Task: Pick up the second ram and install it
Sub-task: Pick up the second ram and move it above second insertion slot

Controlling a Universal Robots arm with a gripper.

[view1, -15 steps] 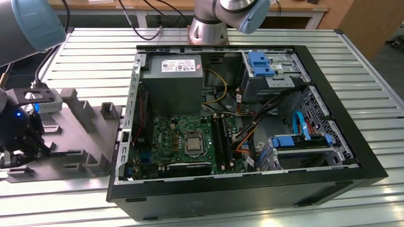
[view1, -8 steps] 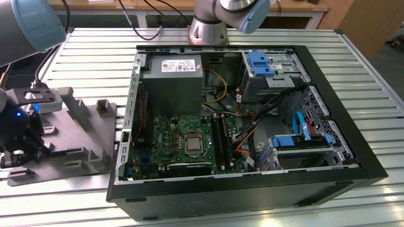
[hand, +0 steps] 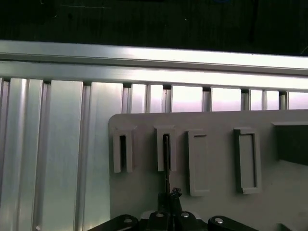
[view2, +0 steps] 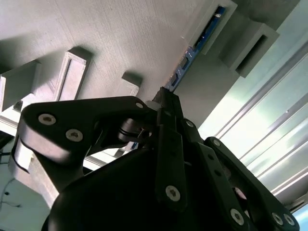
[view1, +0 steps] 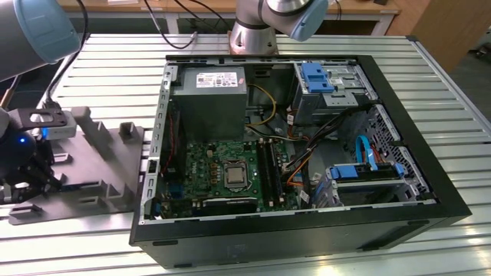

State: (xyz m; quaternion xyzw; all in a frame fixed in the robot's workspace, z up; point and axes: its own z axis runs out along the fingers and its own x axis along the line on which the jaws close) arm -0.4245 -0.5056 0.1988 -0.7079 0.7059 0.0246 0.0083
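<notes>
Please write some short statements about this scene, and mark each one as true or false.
1. The computer case lies open. True.
2. The grey holder lies on a wooden floor. False: it lies on a ribbed metal table.
3. The pincer is shut on the memory stick. True.
4. The pincer is inside the computer case. False: it is at the grey holder, to the exterior view's left of the case.
5. The memory stick stands in a slot of the grey holder. True.
</notes>
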